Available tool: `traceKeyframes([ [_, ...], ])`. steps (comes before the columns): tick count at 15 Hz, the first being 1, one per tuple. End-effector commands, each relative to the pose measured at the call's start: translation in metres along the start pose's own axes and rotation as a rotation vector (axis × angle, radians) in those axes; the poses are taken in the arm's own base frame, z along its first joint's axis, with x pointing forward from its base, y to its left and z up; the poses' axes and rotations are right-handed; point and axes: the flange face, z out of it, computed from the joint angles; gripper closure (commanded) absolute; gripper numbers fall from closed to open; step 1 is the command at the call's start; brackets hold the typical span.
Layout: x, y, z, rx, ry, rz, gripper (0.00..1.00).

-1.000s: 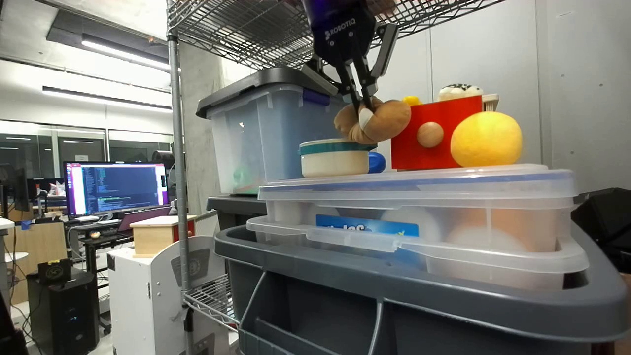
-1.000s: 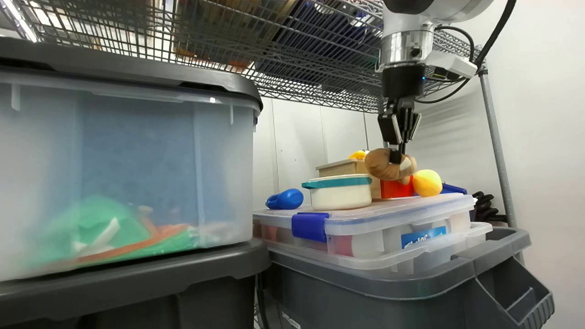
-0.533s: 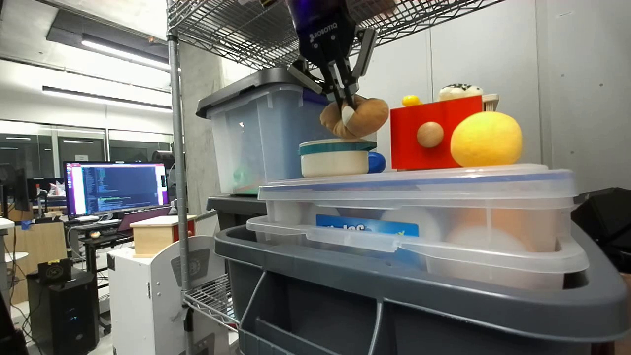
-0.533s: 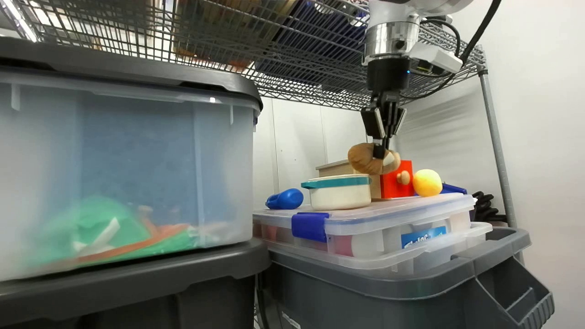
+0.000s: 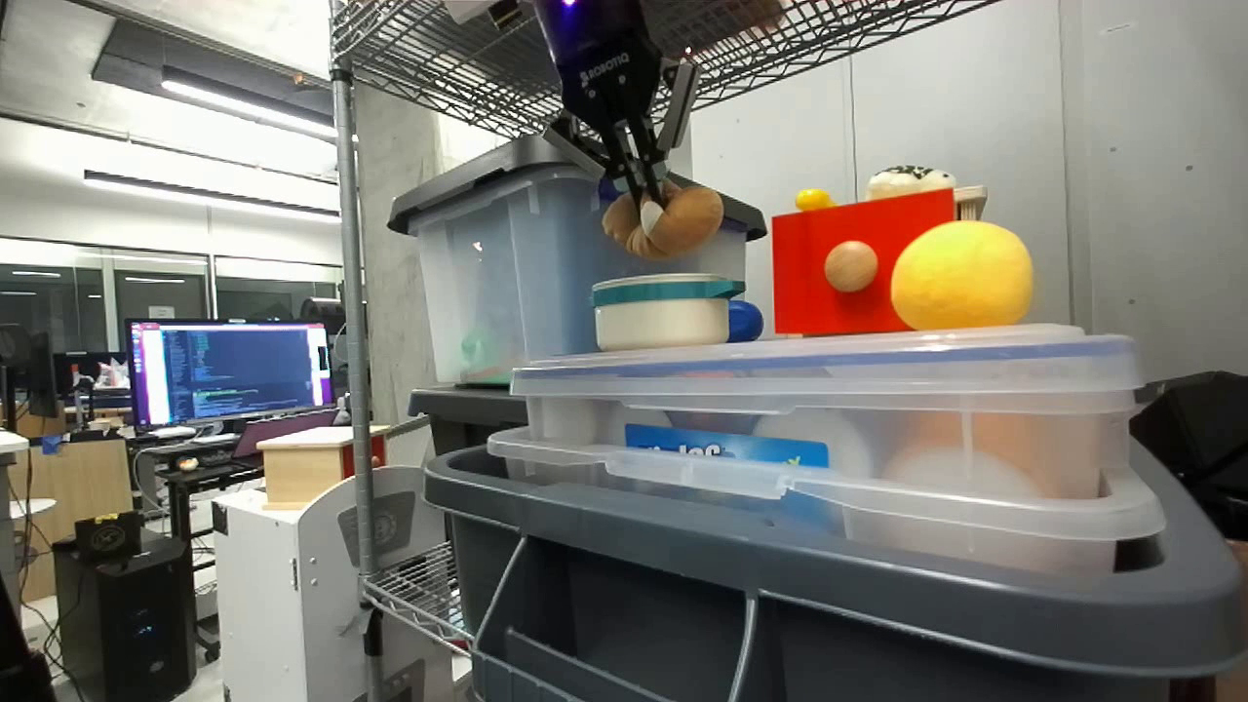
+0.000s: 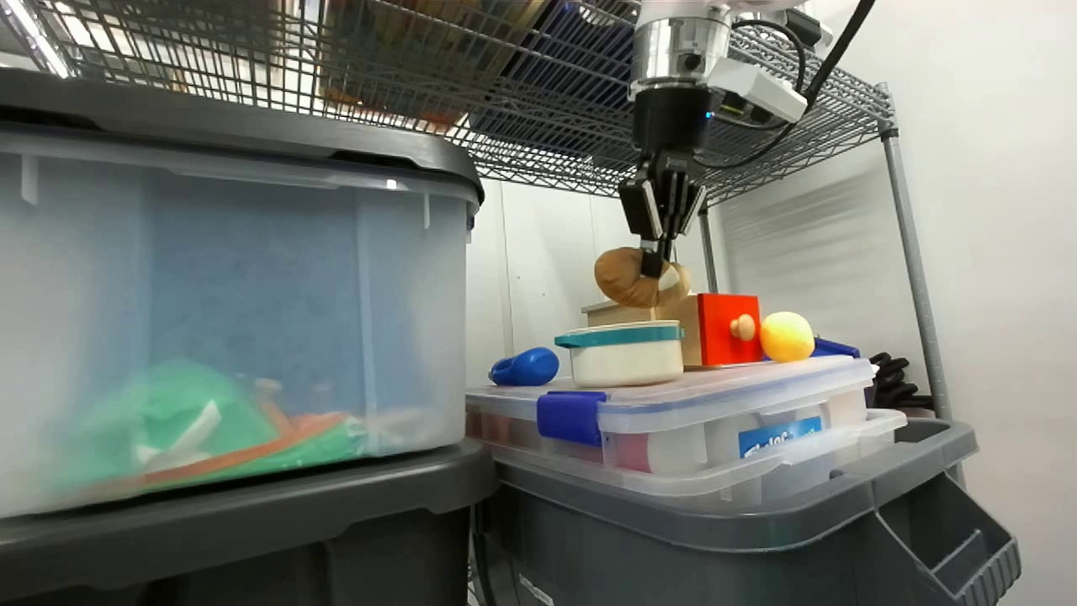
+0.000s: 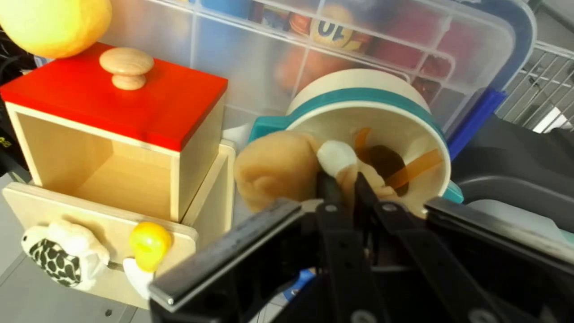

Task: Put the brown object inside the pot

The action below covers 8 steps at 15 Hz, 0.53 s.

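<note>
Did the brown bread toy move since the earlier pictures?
Yes. In an exterior view, the brown bread toy has moved to the picture's left and slightly up, away from the red box front.

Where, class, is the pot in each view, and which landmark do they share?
In an exterior view: pot, near the middle.
In an exterior view: pot, right of and below the middle.
Wrist view: pot, right of the middle, partly hidden.
Shared landmark: wooden knob, right of the pot in both exterior views, left in the wrist view.
</note>
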Motion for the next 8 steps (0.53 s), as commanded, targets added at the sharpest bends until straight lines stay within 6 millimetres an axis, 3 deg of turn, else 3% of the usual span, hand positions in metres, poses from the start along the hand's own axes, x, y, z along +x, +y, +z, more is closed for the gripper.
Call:
traceKeyframes([
  [1, 0.016, -0.005, 0.008, 0.015, -0.005, -0.006, 0.97],
  [3, 0.019, -0.009, 0.015, 0.021, -0.014, -0.012, 0.97],
  [4, 0.02, -0.01, 0.018, 0.027, -0.019, -0.011, 0.64],
  [5, 0.021, -0.011, 0.02, 0.029, -0.022, -0.01, 0.63],
  [8, 0.022, -0.01, 0.017, 0.031, -0.023, -0.005, 0.42],
])
